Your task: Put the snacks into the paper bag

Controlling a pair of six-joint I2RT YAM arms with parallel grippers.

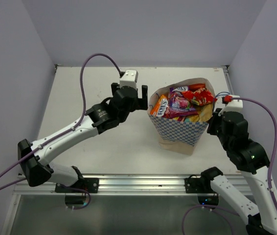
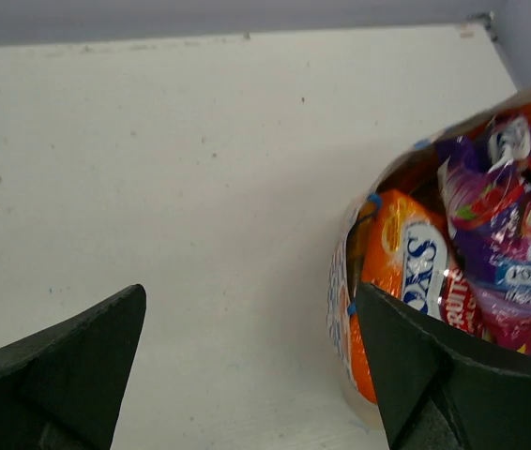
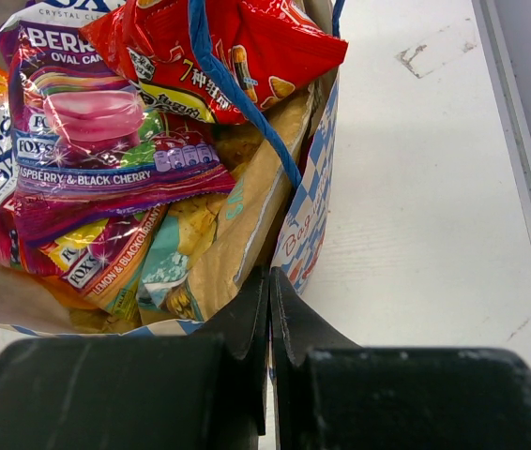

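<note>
Foil snacks (image 1: 182, 103) all sat inside the paper bag (image 1: 180, 129); I saw none on the surface (image 1: 104, 147). My left hand (image 2: 249, 309) was spread, my right hand (image 3: 269, 277) pressed together.

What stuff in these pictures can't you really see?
Bottom of the blue-and-white checked paper bag: every view, buried under crinkly foil snack packets.
Most of that bag: left wrist view, cut by the right edge and a finger of the open left gripper.
Whether the shut right gripper pinches the bag's rim: right wrist view, its own fingertips cover it.
Print on the orange-and-white foil packet: top view, too small.
</note>
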